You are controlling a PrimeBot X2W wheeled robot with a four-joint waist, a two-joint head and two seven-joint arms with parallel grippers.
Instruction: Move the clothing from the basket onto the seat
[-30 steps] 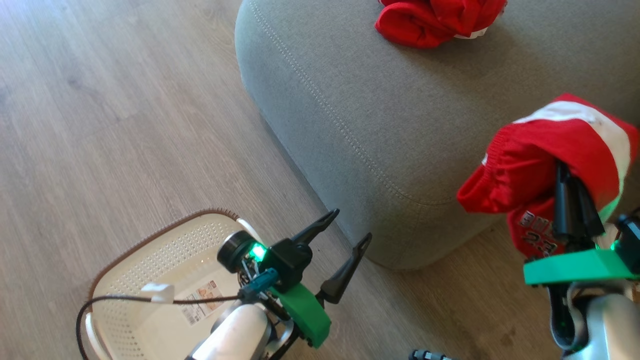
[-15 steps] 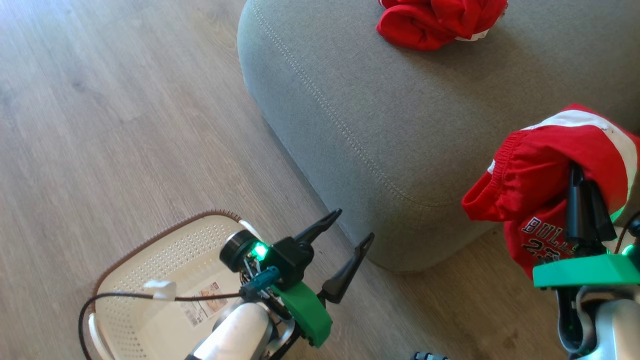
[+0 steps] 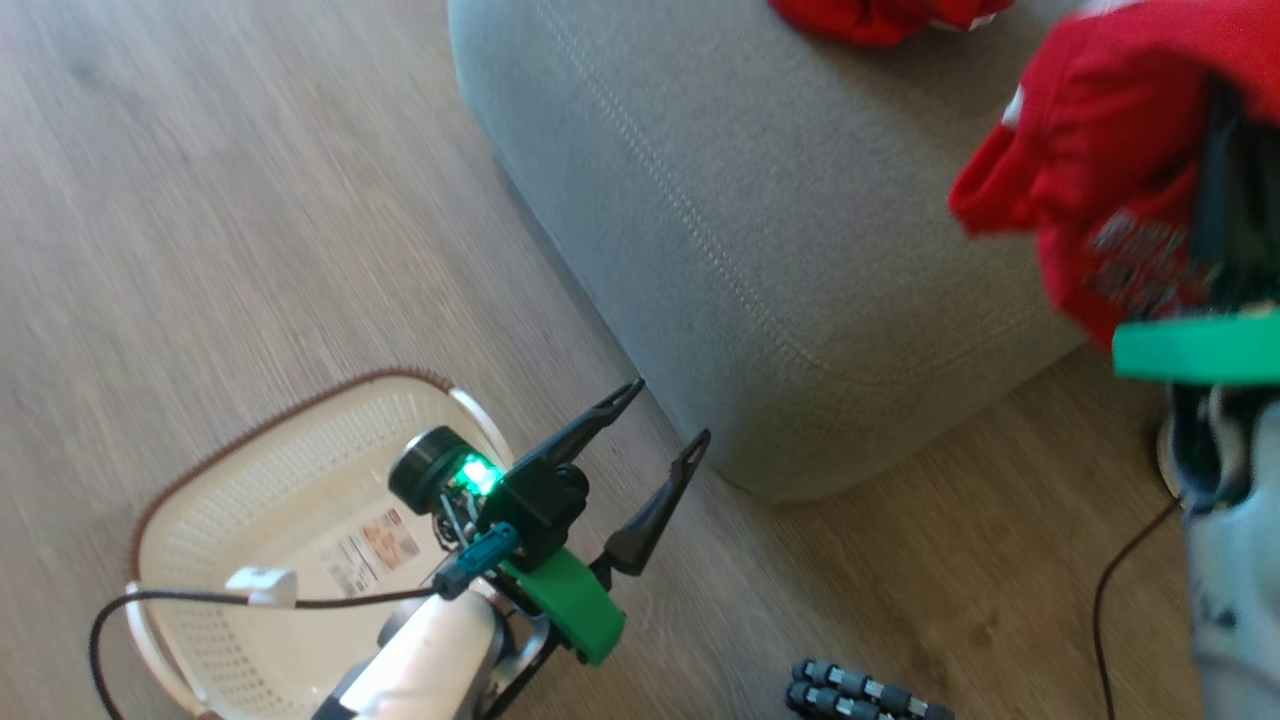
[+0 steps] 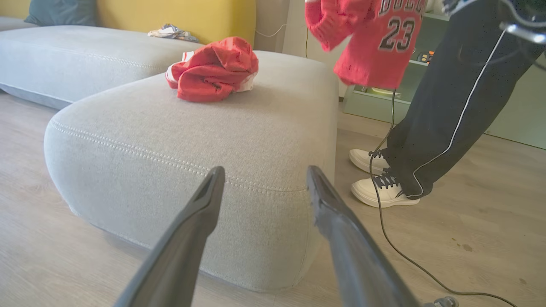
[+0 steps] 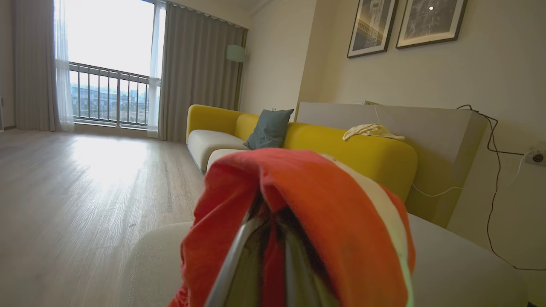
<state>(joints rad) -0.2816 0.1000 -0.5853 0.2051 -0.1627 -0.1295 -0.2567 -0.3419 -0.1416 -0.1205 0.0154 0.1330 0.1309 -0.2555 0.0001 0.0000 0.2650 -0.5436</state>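
The cream basket [image 3: 300,450] stands on the floor at the lower left with a paper label [image 3: 365,550] inside. My left gripper [image 3: 671,410] hovers open beside it, fingers toward the grey-green seat [image 3: 760,220], which also fills the left wrist view [image 4: 192,140]. One red piece of clothing [image 4: 213,70] lies crumpled on the seat. My right gripper [image 3: 1222,110] is shut on the other red garment [image 3: 1090,190], printed with 23 [image 4: 375,47]. It hangs above the seat's near right edge. The cloth [image 5: 307,204] drapes over my right fingers.
A person's legs in dark trousers [image 4: 448,119] and white shoes [image 4: 379,187] stand right of the seat, with a black cable [image 4: 392,238] trailing on the wooden floor. Yellow sofa backs [image 5: 362,153] rise behind the seat. Small black rollers of my own base show at the bottom of the head view.
My right gripper has lifted the red garment higher and further over the seat. The head camera has shifted. The left gripper stays open by the basket.
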